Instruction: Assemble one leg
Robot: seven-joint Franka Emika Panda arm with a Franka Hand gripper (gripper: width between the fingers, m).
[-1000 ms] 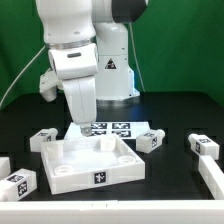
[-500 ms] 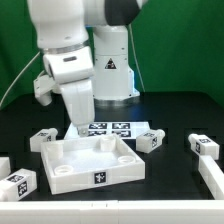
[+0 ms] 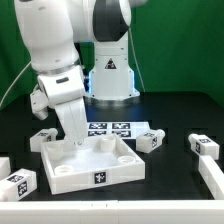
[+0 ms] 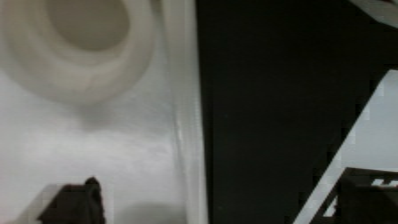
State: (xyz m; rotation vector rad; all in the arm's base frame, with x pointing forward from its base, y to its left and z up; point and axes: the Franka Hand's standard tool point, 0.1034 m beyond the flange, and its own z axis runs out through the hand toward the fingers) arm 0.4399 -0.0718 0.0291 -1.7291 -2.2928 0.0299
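Observation:
The gripper (image 3: 74, 137) is low at the middle of the back wall of the large white tray (image 3: 96, 178). In the wrist view one dark fingertip (image 4: 71, 200) shows over the tray's inner floor next to a round corner socket (image 4: 80, 40). The other finger shows over the black table, so the jaws look spread across the tray wall and hold nothing. Several small white legs with tags lie around: one leg (image 3: 42, 139) just to the exterior view's left of the gripper, another (image 3: 150, 141) beside the tray's far right corner, and a third (image 3: 204, 146) further right.
The marker board (image 3: 112, 129) lies behind the tray; its edge shows in the wrist view (image 4: 365, 165). More white parts lie at the front left (image 3: 15, 184) and along the right edge (image 3: 213, 178). The robot base (image 3: 110, 75) stands behind.
The arm has swung toward the exterior view's left and the gripper has dropped lower at the middle of the tray's back wall. The parts have not moved.

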